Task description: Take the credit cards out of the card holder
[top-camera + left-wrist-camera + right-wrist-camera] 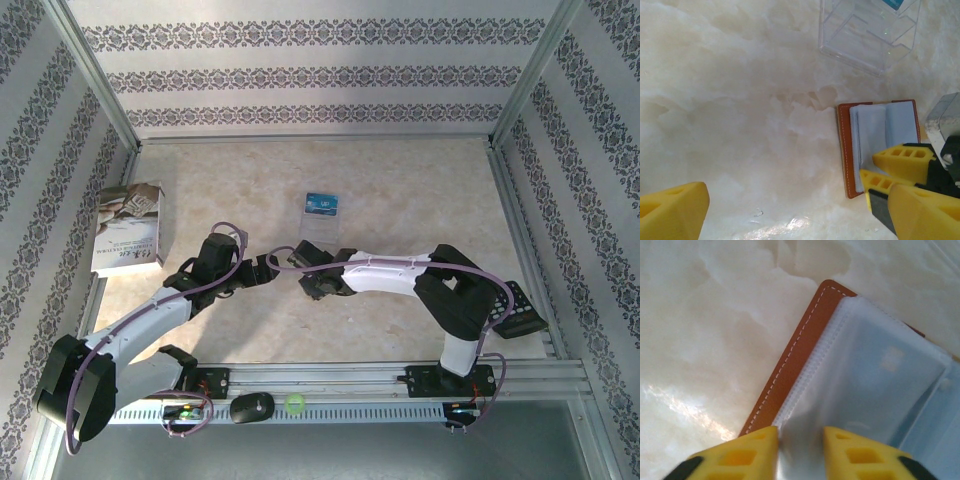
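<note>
The pale marbled tabletop lay inside patterned walls, with both arms reaching in to meet near its middle. A white-grey printed booklet lay at the far left by the wall. A black keypad device lay at the right edge, well apart from everything else. A clear plastic stand sat just beyond the meeting arms, and the blue credit card rested at its far end.

The left end effector stood wide open over bare tabletop, holding nothing. To its right the card holder lay opened flat on the tabletop, brown leather edge outward and grey-blue sleeve pages up. It lay near the clear plastic stand but apart from it.

The right end effector was nearly closed, its yellow fingers still apart over a translucent sleeve page of the card holder beside the stitched brown edge. Whether a card sat inside that sleeve could not be told.
</note>
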